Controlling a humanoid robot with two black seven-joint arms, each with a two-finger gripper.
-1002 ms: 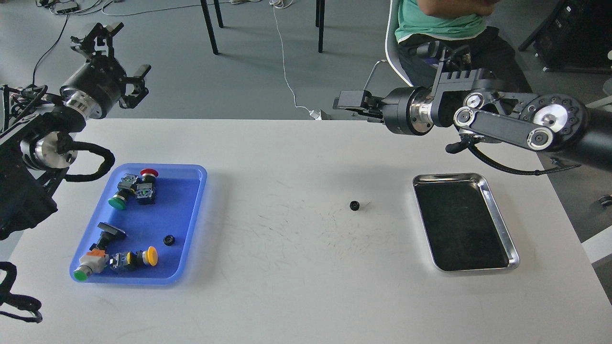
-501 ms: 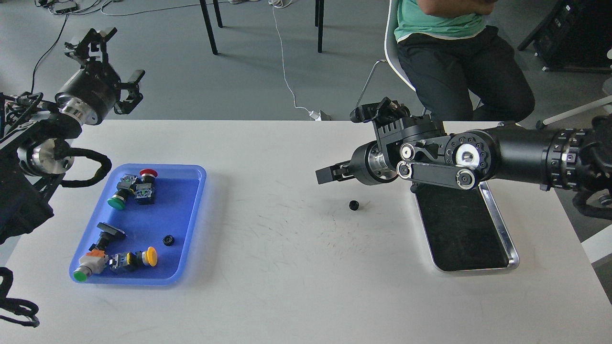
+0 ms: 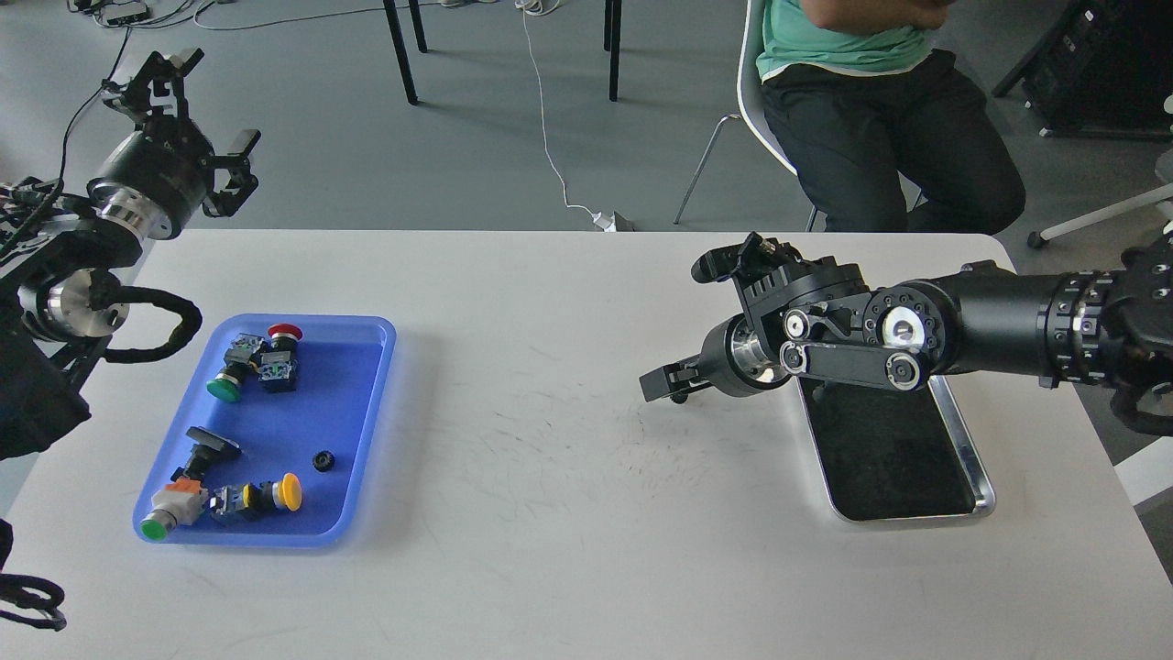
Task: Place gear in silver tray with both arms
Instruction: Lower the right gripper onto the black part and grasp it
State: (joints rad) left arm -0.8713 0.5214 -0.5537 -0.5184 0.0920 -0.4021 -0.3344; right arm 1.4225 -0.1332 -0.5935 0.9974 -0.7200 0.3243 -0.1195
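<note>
Currently the task is at an early stage: the silver tray point(image 3: 962, 440) on the right of the surface point(image 3: 550, 550) holds nothing visible on its dark bottom, so no gear has been delivered. The right hand point(image 3: 667, 383) is low over the surface, just left of the tray, and its arm crosses the tray's far-left corner. Its fingers are seen nearly end-on and dark; whether they are spread, closed or holding a gear cannot be told. A small black gear is partly visible on the open surface, at the right hand's fingers; the right hand hides the rest of it. A second small black gear point(image 3: 322, 460) rests in the blue tray point(image 3: 376, 367) at the left, among several push-button switches. The left hand point(image 3: 188, 119) is raised above the far-left edge of the surface with its fingers spread wide and nothing between them, well apart from the blue tray. By judgement, the remaining work is to secure a gear, carry it over the silver tray rim, release it inside, and then deal with the gear in the blue tray, probably using the left arm.
</note>
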